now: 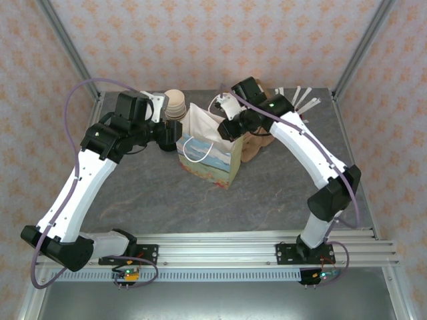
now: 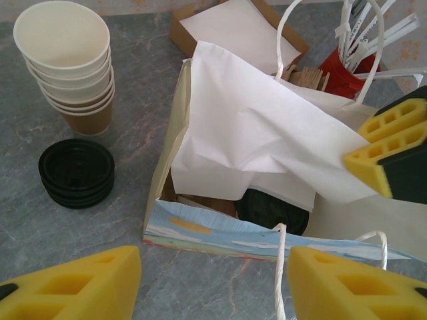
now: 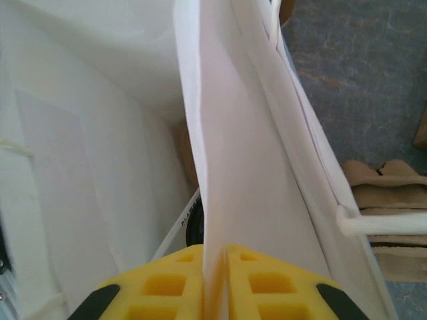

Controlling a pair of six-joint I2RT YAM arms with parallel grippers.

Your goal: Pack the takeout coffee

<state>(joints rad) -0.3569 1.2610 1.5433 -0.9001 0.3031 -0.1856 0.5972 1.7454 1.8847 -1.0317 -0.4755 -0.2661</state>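
You see from the left wrist the takeout coffee (image 2: 270, 210), round black plastic lid up, cup body hidden, axis apparently upright, inside the white-lined paper bag (image 1: 207, 157) just beyond your left gripper (image 2: 213, 283), which is wide and empty; the right wrist view adds the right gripper (image 3: 215, 257) at a white napkin in the bag.

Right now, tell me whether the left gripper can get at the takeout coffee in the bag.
Probably not cleanly: the left gripper is open just outside the paper bag, but a crumpled white napkin overhangs the takeout coffee.
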